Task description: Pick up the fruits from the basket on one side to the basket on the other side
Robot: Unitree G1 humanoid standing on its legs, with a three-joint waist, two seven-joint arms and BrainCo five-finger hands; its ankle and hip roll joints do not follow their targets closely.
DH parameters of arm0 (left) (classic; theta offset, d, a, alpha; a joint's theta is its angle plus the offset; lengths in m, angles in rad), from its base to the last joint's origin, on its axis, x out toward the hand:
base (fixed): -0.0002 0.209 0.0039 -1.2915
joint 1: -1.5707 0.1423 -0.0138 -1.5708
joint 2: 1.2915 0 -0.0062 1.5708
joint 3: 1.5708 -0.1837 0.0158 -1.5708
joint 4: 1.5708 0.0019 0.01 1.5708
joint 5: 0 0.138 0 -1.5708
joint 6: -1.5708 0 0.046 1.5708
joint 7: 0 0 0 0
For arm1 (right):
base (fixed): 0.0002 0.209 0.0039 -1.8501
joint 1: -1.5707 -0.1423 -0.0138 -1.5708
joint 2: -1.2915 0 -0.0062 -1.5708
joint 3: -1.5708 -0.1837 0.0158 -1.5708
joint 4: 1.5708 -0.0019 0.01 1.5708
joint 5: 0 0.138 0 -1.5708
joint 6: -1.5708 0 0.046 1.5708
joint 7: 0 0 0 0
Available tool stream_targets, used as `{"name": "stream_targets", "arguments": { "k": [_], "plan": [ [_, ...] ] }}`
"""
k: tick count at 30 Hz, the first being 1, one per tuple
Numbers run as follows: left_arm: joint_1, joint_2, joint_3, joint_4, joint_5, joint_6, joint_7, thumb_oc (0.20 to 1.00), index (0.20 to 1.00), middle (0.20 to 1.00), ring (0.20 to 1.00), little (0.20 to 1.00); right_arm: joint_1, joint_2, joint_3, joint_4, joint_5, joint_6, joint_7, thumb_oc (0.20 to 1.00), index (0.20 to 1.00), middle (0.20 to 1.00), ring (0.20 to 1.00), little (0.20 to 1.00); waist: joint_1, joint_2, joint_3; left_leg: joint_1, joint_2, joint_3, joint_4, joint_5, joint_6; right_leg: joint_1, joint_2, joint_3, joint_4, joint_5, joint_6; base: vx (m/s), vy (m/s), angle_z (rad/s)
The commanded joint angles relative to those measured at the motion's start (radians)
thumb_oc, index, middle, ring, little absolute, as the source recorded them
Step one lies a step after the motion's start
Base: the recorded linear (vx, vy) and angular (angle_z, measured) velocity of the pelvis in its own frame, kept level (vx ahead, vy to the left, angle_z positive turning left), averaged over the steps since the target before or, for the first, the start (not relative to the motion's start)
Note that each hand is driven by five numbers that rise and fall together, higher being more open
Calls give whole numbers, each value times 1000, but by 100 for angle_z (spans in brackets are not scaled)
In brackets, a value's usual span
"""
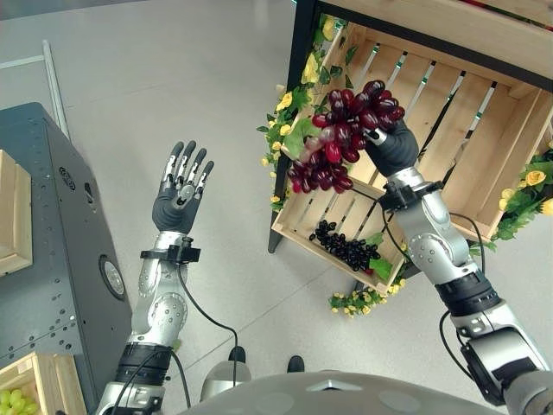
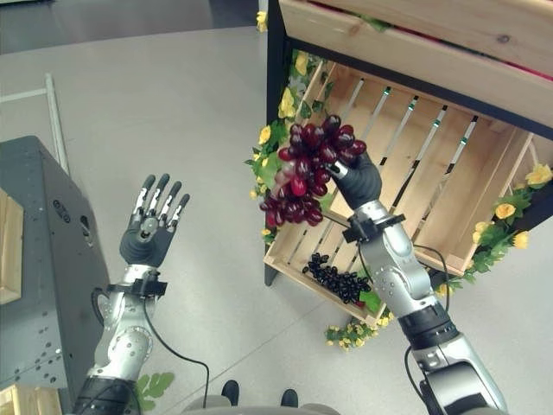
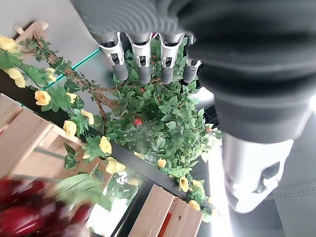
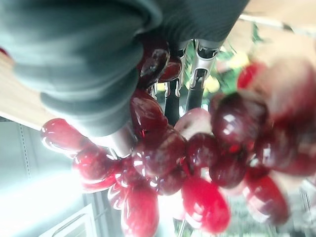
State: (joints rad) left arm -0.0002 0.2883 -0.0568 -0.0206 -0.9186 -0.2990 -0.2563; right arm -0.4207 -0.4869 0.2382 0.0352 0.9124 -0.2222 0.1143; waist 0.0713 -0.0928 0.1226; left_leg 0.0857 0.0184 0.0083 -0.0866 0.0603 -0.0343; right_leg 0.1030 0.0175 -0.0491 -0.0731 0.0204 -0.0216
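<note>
My right hand has its fingers curled round the red grapes, lifted clear above the crate so the bunch hangs free for carrying. My left hand waits with fingers straight, holding nothing. Black grapes lie in the crate. The stem is hidden behind berries.
</note>
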Motion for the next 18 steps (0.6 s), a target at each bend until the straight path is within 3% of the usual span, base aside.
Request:
{"name": "stream_targets", "arguments": {
  "k": [1,6,18],
  "plan": [
    [8,44,-21,-73,4,-25,-21,1000,1000,1000,1000,1000,-95,-10,-80,57,-34,-105,-60,200,200,200,200,200,15,-35,-65,14,6,36,12,-52,-1,-5,-50,31,41,-11,117,-9,18,-3],
    [6,53,-37,-91,-11,-21,-20,1000,1000,1000,1000,1000,-156,-44,-93,213,-90,-100,-134,200,200,200,200,200,18,-27,-70,21,2,37,10,-56,0,3,-55,30,29,-7,119,-3,20,-7],
    [-3,63,-65,-97,-17,-26,-11,1000,1000,1000,1000,1000,-212,-86,-112,403,-132,-98,-194,200,200,200,200,200,18,-20,-64,30,4,31,8,-58,0,17,-58,19,20,-4,122,0,1,0]
  ]
}}
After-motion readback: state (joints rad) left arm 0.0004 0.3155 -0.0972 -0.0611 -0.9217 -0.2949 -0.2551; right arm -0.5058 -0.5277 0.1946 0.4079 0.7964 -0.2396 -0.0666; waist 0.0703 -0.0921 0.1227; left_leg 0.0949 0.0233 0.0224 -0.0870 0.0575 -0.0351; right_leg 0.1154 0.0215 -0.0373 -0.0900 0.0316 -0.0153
